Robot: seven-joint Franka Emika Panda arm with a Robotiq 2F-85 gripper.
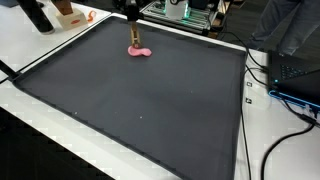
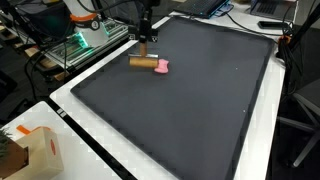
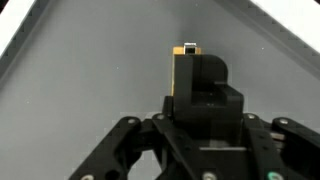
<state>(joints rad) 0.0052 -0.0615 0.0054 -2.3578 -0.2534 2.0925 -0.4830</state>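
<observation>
So the pincer is hanging over the far edge of the dark mat. Right under it there's a tan wooden piece reaching up into the pincer, with a small pink piece touching one end of it. In an exterior view the tan piece runs from the pincer towards the camera, with the pink piece at its near end.

In the wrist view the pincer shows as a black chunk dead centre, with the tan piece peeking out beside and behind it. The fingers are about half open, not fully closed, and they're clamped on the wood.

The mat covers most of the white tabletop. A cardboard box sits on a near corner, well away from the pincer, and there's a tangle of cables off to one side of the mat.
</observation>
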